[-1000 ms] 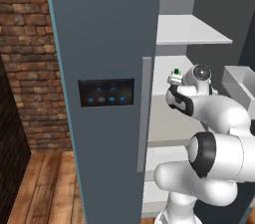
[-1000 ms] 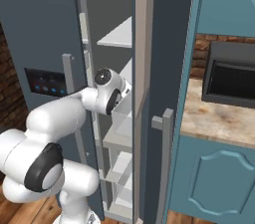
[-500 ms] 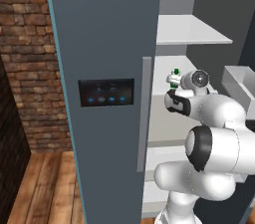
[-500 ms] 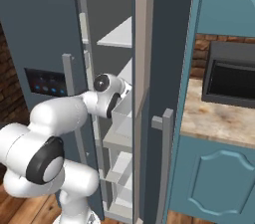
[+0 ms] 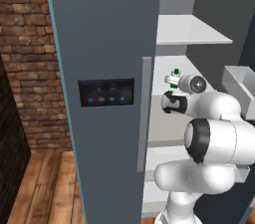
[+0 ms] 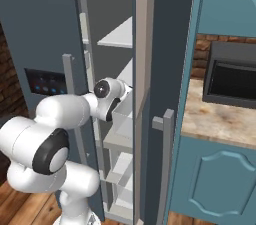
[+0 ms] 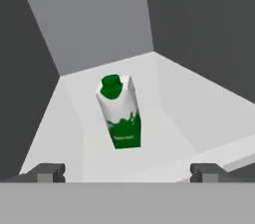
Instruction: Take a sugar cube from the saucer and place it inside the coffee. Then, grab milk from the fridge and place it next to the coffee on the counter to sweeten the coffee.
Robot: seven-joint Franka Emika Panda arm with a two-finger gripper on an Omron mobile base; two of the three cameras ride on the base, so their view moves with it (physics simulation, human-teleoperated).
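Note:
The fridge (image 5: 99, 29) stands with its right door open, and my arm reaches in past it. The milk (image 7: 119, 111), a white-and-green carton with a green cap, stands upright on a white shelf (image 7: 169, 118) inside. In the hand view my gripper (image 7: 127, 173) is open. Its two dark fingertips (image 7: 47, 172) are set wide apart, short of the carton and not touching it. The carton lies straight ahead, centred between them. From the left base view the milk (image 5: 174, 76) peeks out just beyond my hand, level with the door handle (image 5: 144, 113). The counter (image 6: 220, 119) lies to the fridge's right.
The fridge's grey walls close in on both sides of the hand. An upper shelf (image 5: 191, 31) hangs above the arm. A white door bin (image 5: 239, 81) sits to the right of my elbow. A dark microwave (image 6: 232, 74) stands on the counter over teal cabinets (image 6: 215, 179).
My hand has sunk a little lower in the fridge and the elbow has shifted with it. The jaws stay wide open.

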